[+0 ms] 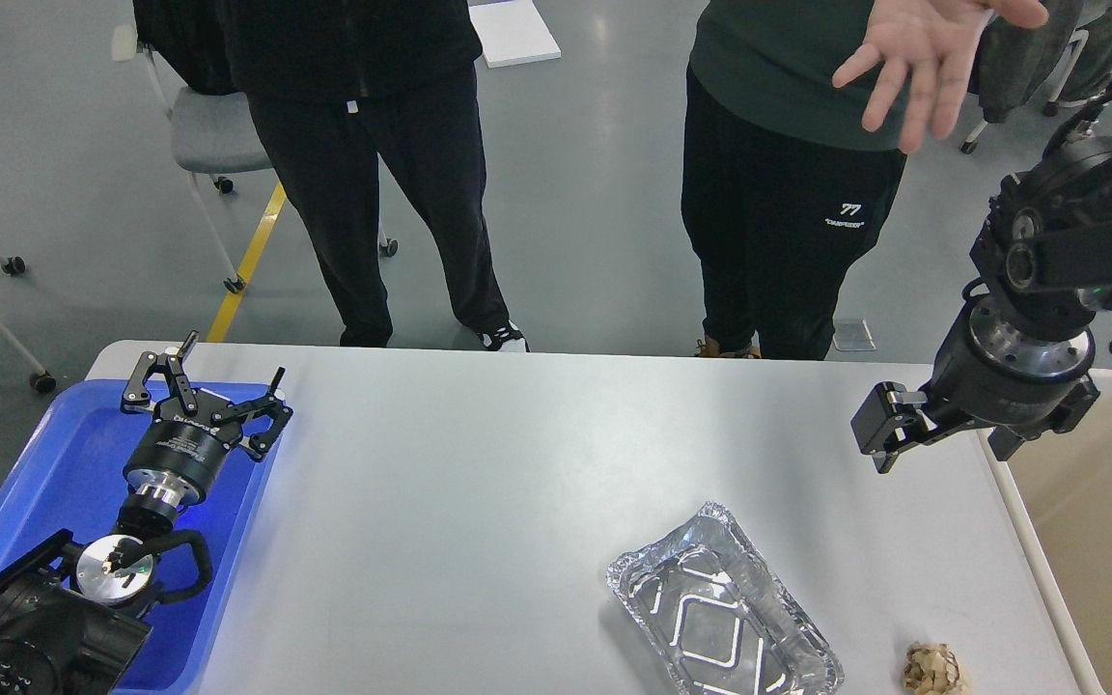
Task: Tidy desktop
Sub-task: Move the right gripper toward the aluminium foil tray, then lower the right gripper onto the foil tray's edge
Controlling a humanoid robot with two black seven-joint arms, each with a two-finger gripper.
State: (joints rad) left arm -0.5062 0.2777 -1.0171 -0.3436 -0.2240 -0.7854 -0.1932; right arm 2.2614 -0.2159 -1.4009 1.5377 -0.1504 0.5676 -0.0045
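The desktop (479,483) is a wide light grey table top filling the lower half of the head view. On it lie an empty foil tray (722,608) at the lower right and a crumpled brownish paper ball (932,668) near the front right corner. My left gripper (207,386) hovers open over the far end of the blue tray, nothing between its fingers. My right gripper (879,430) hangs above the table's right side, pointing down; its fingers are wide open and hold nothing I can see.
A blue plastic tray (54,483) sits at the table's left edge under my left arm. A beige bin (1097,521) stands off the right edge. Two people stand just behind the far edge; one raised hand (923,58) is at the upper right.
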